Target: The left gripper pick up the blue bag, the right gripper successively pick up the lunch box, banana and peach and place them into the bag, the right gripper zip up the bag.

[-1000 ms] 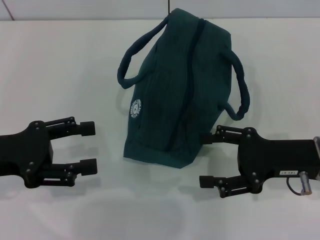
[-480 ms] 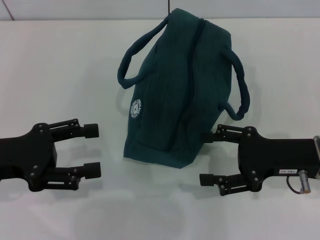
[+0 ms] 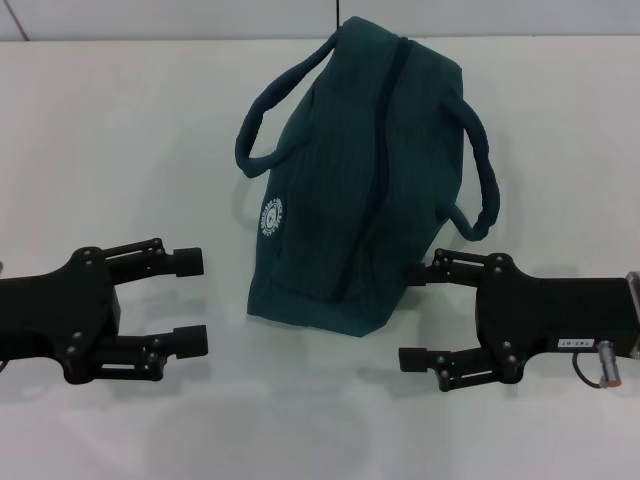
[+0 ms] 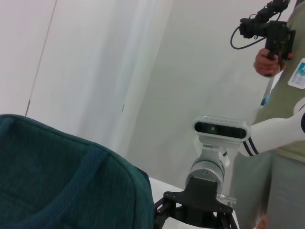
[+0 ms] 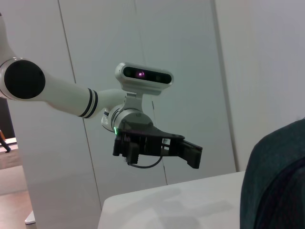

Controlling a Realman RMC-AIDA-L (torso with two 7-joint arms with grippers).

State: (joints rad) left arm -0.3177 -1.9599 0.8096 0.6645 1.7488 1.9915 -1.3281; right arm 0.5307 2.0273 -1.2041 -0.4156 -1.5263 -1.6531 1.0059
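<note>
Centrally, the zipped dark teal fabric bag (image 3: 355,180) lies on the white desk (image 3: 120,140); the left gripper (image 3: 190,301) at lower left and the right gripper (image 3: 418,317) at lower right flank it, fingers spread wide, empty.

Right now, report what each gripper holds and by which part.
Nothing. The left gripper and the right gripper are open beside the blue bag.

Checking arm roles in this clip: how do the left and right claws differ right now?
The left claw stands apart from the blue bag; the right claw has its upper finger above the bag's right edge. The right carries a white sticker; the left none. Both are open, empty, low over the table.
</note>
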